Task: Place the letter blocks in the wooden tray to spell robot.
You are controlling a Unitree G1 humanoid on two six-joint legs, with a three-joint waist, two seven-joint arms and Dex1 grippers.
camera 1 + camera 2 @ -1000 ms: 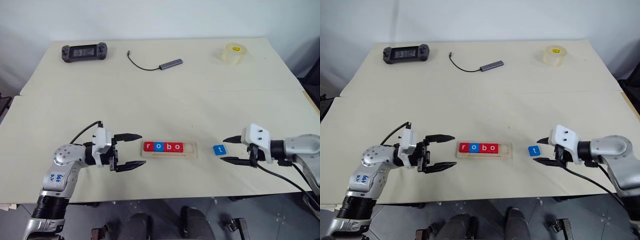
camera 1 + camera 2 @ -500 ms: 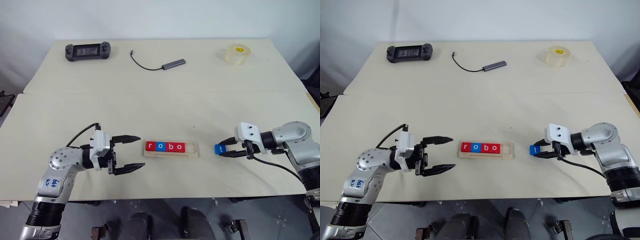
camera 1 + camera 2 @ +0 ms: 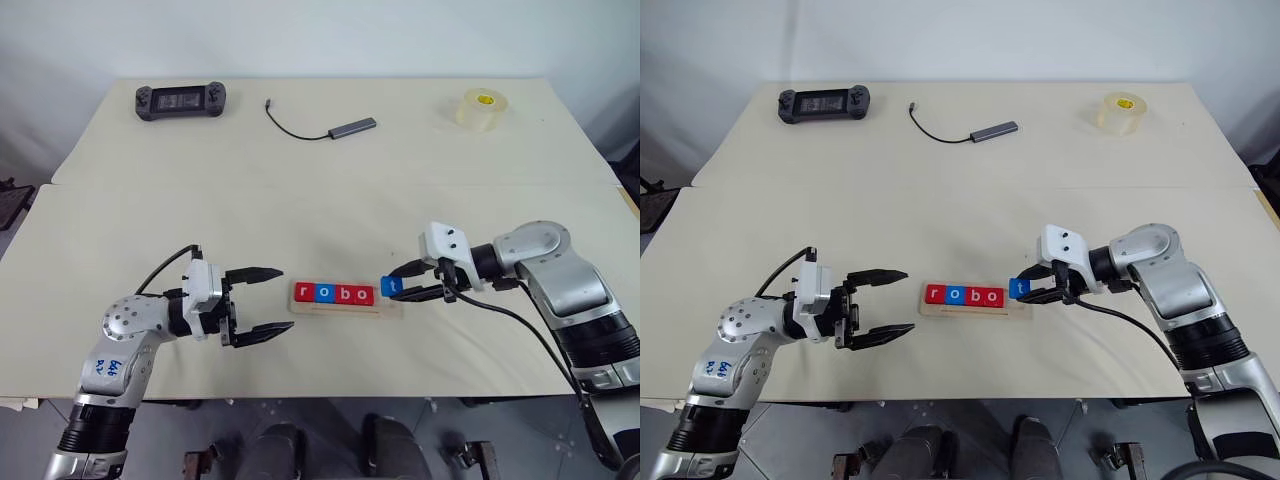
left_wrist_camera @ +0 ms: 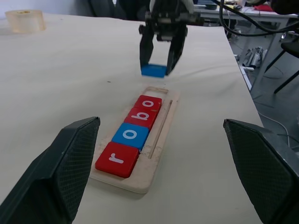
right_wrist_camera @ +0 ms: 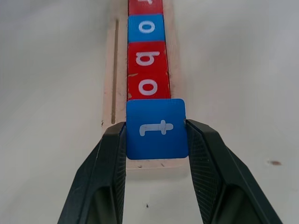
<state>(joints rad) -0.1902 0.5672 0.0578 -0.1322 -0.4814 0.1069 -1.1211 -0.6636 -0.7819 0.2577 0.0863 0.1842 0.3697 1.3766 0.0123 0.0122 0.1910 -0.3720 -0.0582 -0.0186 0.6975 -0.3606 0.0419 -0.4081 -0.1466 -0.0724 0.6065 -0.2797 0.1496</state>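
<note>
Carried leftward to our wooden tray point(image 5: 112, 123), the light, rigid t block point(image 5: 156, 128) sits edge-clamped between right gripper point(image 5: 156, 140) jaws; left gripper point(image 3: 262, 303) gapes.

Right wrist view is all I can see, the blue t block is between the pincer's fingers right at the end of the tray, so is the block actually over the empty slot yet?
Observer: In the left eye view, the t block held by the right pincer sits at the right end of the wooden tray, just past the last o block.
Operator: Is it seated?
Observer: I cannot tell; in the left wrist view it hangs tilted at the tray's far end.
Operator: What's the other arm doing?
Observer: The left pincer is open, apart from the tray's left end.
</note>
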